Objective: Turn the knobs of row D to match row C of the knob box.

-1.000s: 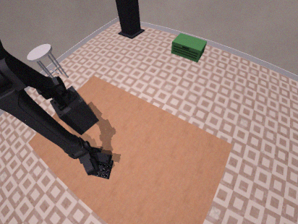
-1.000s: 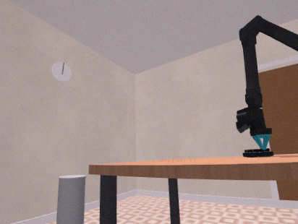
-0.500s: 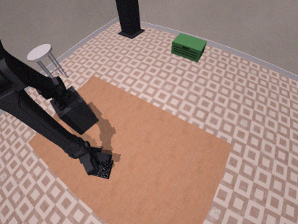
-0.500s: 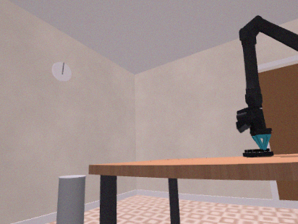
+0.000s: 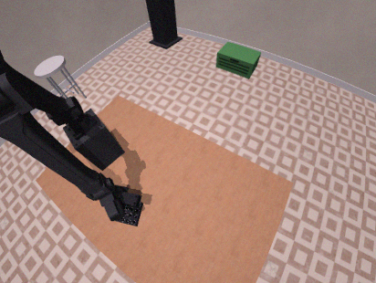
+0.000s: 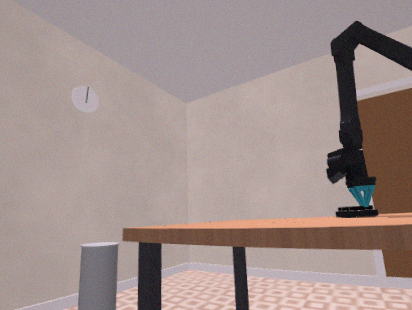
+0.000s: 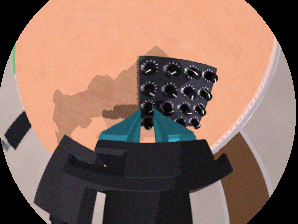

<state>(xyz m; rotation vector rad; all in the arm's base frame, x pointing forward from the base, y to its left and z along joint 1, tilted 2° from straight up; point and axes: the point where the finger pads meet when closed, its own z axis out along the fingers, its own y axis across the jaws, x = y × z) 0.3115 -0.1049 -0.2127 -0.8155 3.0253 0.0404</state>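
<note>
- Top view: set high above the table top, facing obliquely down; the arm enters at the left edge, and the floor extends beyond.
- Exterior view: set to one side, about level with the table top, facing across it toward the walls; the arm is small, at right.
- Wrist view: set at the gripper, facing past its fingers; nearest of the three to the knob box.
- Shared coverage: top and wrist views both include the box's knobbed face; the exterior view includes the box edge-on.
</note>
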